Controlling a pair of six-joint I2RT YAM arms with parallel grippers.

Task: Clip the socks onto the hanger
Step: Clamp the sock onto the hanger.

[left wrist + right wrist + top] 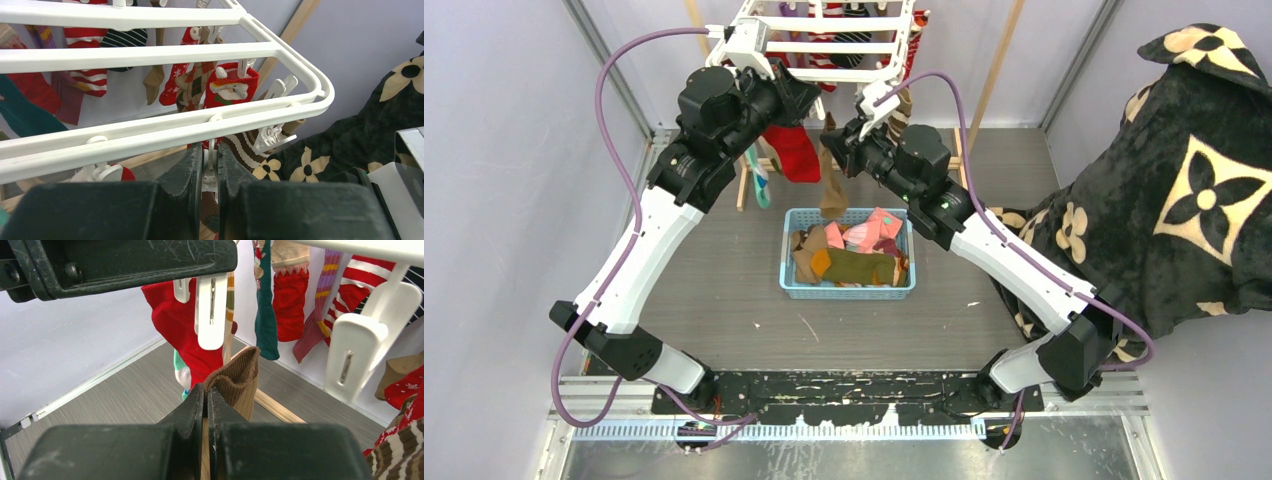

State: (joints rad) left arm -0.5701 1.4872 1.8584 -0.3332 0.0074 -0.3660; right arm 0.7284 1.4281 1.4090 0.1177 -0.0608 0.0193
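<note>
the white hanger [824, 45] sits at the top centre of the overhead view. many socks [75, 75] hang from its bars, red, striped, teal and patterned. the left claw [210, 150] is raised to the hanger's near rail, its fingers nearly pressed together with a white clip [210, 172] pinched between them. in the right wrist view that same clip dangles below the left claw's dark body in the upper middle of the frame. just beneath it the right claw [206, 390] is clamped on the ribbed cuff of a brown sock [235, 377], and the cuff's top edge stands close under the clip without touching it. from above, the brown sock's length droops from the right claw toward a blue basket [849, 290] at the centre of the grey tabletop [724, 290], which holds a heap of more socks [864, 250] in pink, orange and brown. a black floral blanket [1184, 190] fills the right side of the frame.
</note>
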